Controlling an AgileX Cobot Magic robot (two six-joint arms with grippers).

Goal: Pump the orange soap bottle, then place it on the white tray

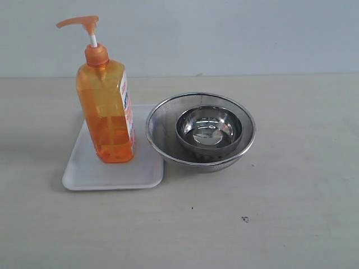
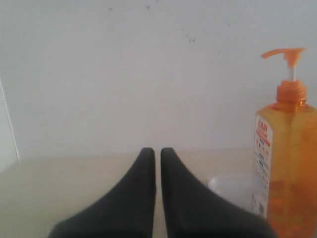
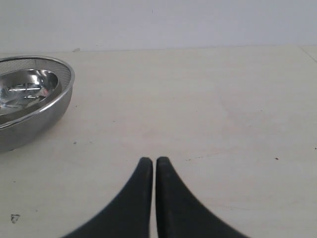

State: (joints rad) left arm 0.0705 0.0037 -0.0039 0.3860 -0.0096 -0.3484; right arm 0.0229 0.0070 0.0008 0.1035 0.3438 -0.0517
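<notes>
The orange soap bottle (image 1: 105, 112) stands upright on the white tray (image 1: 90, 174), its pump head pointing left. The left wrist view shows the same orange soap bottle (image 2: 287, 163) off to one side, with a corner of the white tray (image 2: 233, 188) beside it. My left gripper (image 2: 157, 151) is shut with nothing between its dark fingers, apart from the bottle. My right gripper (image 3: 151, 160) is also shut and empty, low over bare table. Neither gripper shows in the exterior view.
A round steel mesh bowl (image 1: 162, 120) with a smaller steel bowl (image 1: 209, 130) inside it sits just right of the tray. Its rim (image 3: 37, 106) appears in the right wrist view. A plain wall rises behind the table.
</notes>
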